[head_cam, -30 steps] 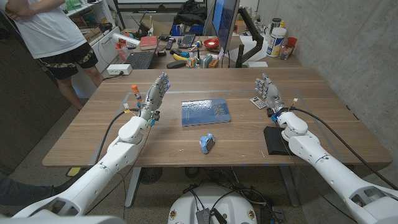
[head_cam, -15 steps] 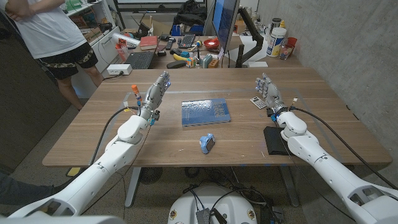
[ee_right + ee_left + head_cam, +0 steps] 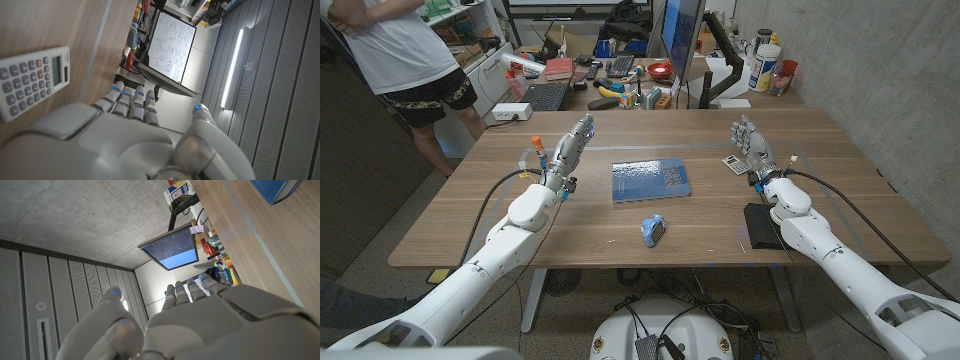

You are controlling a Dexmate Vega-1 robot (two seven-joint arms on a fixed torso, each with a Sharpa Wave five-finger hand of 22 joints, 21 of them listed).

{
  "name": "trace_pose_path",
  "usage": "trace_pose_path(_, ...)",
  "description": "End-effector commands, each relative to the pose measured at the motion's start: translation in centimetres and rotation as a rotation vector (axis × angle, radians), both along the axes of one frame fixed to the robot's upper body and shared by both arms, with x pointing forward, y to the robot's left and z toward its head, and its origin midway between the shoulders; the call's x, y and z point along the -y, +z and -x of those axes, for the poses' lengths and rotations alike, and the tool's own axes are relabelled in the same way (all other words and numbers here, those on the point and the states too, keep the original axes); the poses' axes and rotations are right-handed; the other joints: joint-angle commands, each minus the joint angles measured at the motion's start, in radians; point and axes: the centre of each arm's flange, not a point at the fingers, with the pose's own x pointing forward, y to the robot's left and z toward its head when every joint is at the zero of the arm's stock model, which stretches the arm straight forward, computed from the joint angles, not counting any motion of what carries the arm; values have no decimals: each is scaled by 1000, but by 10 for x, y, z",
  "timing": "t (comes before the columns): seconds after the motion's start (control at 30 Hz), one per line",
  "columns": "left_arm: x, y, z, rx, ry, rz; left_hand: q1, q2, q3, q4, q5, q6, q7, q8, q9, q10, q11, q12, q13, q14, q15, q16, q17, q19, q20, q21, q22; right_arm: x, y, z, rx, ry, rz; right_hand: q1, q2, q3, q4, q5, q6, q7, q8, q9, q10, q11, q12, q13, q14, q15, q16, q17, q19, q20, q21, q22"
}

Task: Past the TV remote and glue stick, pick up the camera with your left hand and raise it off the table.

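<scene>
L hand empty, fingers straight and apart, near glue stick. R hand likewise, by calculator. Small blue camera sits at near edge, well apart. Risk: a sweeping reach knocks it off.
</scene>
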Motion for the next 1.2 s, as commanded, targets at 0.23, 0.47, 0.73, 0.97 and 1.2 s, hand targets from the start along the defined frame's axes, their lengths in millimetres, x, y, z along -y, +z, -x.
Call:
trace_pose_path(0.23, 8, 9, 16, 64, 9, -62, 18, -1, -4, -1, 7, 8, 4, 6, 2, 10, 0, 8, 4, 6, -6, 3, 5, 3, -65, -2, 4, -1, 3, -5, 10, -6, -12, 1, 3, -1, -7, -4, 9, 5, 8, 4, 7, -4, 7, 5, 8, 2, 3, 2, 4, -30, -10, 5)
trace_pose_path(0.47, 11, 8, 20, 72, 6, -80, 21, 0, -5, -2, 7, 11, 5, 6, 2, 14, -2, 8, 4, 9, -7, 4, 5, 5, -63, -4, 4, 1, 1, -4, 7, -8, -13, 0, 4, -2, -7, -5, 9, 5, 7, 4, 8, -2, 7, 5, 8, 4, 2, 2, 6, -29, -14, 5)
trace_pose_path(0.73, 16, 8, 26, 86, 4, -97, 25, 2, -5, -3, 8, 14, 6, 6, 3, 16, -2, 8, 4, 10, -6, 4, 5, 6, -62, -5, 4, 3, 0, -1, 6, -9, -15, -1, 4, -3, -7, -5, 10, 4, 7, 4, 8, -4, 6, 5, 9, 4, 1, 3, 8, -28, -18, 5)
trace_pose_path(0.97, 19, 7, 27, 86, 6, -96, 28, 3, -5, -5, 9, 15, 6, 6, 3, 19, -1, 9, 4, 12, -5, 4, 5, 7, -62, -6, 4, 5, -1, 0, 7, -13, -26, -2, 5, -4, -7, -6, 11, 3, 7, 4, 10, -4, 7, 5, 9, 4, 0, 3, 8, -28, -23, 5)
trace_pose_path(1.2, 21, 7, 31, 97, 26, -126, 33, 6, -5, -7, 10, 21, 6, 7, 3, 21, 1, 9, 4, 17, -5, 5, 5, 11, -60, -6, 4, 5, 0, 0, 11, -14, -33, -2, 6, -4, -7, -6, 11, 4, 7, 4, 10, -2, 6, 5, 8, 4, -1, 3, 8, -27, -27, 5)
